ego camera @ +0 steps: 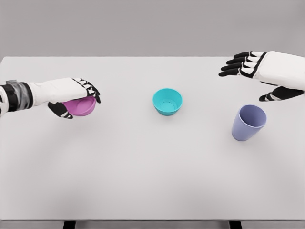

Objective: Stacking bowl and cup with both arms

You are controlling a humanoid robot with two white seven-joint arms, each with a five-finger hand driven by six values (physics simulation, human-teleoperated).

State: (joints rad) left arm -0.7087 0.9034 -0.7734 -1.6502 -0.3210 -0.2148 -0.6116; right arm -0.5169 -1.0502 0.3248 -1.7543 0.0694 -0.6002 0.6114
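A: So, where's my left robot hand (76, 98)?
B: Wrapped over the pink bowl (81, 107), left on the surface (143, 181); light, slick, so hold the rim. Right robot hand (259, 71) open above the cup (248, 122)

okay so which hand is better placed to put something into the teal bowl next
Left, probably. The left hand already has its fingers closed on the pink bowl, ready to carry toward the teal bowl. The right hand is open and holds nothing, above the purple cup.
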